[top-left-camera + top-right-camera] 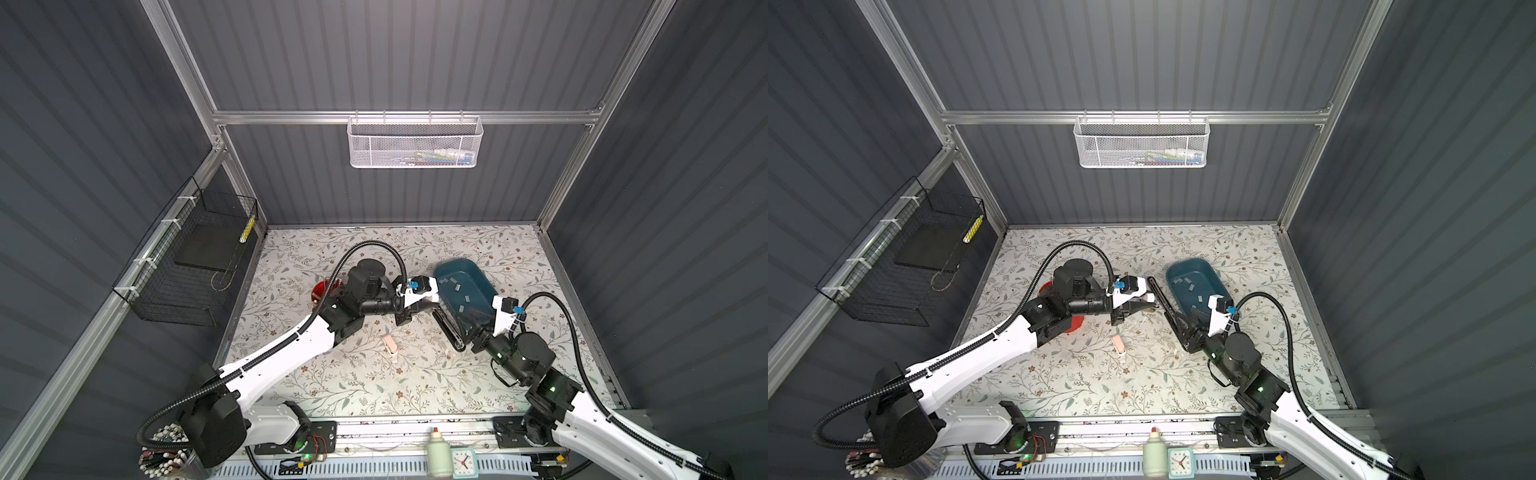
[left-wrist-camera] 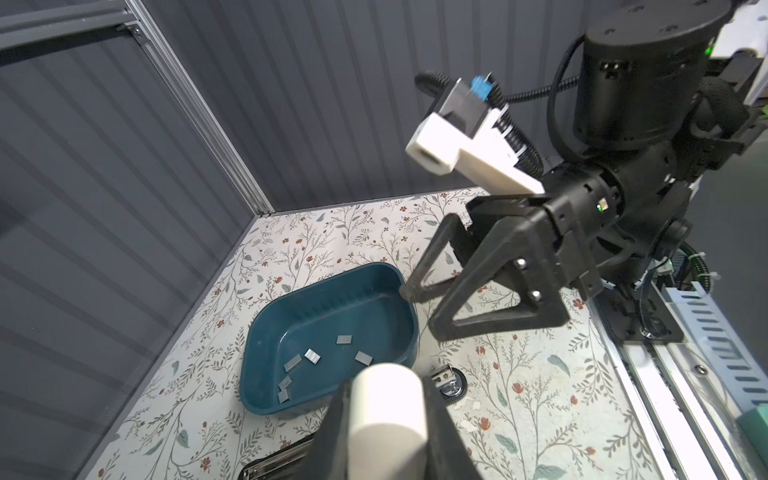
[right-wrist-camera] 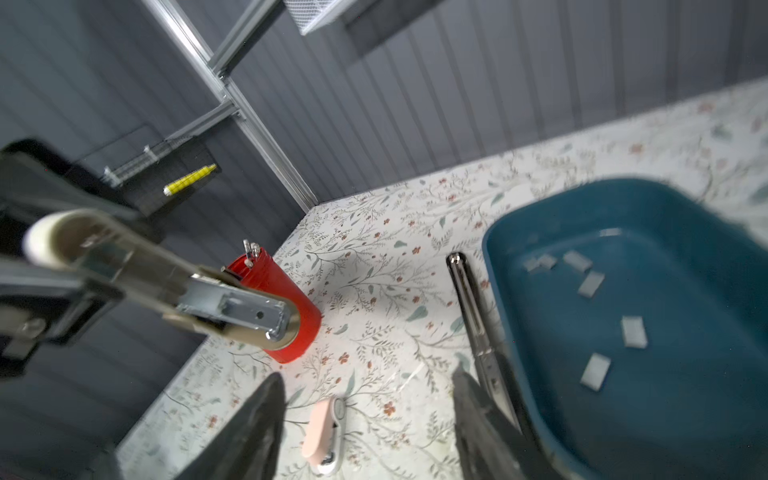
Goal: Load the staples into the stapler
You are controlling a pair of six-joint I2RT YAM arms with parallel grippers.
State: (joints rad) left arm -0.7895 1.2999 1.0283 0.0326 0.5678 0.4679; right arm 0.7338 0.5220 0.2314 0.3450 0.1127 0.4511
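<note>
Pinching a pale bar [image 2: 386, 419] between its fingers, my left pincer [image 2: 386, 392] is pressed tight on it. The bar has a rounded white end, and the right wrist view shows an open metal channel along the rest of it [image 3: 232, 307]. I hold it up off the table [image 1: 374, 395], next to the far end of the stapler. I cannot tell whether it is joined to the stapler.

My right pincer [image 3: 368, 374] is spread wide, with nothing between its fingers [image 3: 473, 419]. In both top views it is well above the near end of the stapler [image 1: 448, 330], by the near corner of the tray [image 1: 457, 266].

The stapler is black and long and lies flat on the table, close along the left side of the tray [image 1: 1165, 305]. A shiny rail runs its length [image 3: 467, 299] and passes well below one finger of my right pincer. The finger does not touch it.

The staples [image 1: 467, 297] are all loose on the floor of the blue tray, as several small grey strips scattered apart [image 2: 311, 356]. None is in either pincer.

A red cup [image 3: 286, 307] stands upright on the table behind my left arm. A small pink object [image 1: 390, 345] lies on the table between my two arms, well clear of both pincers.
</note>
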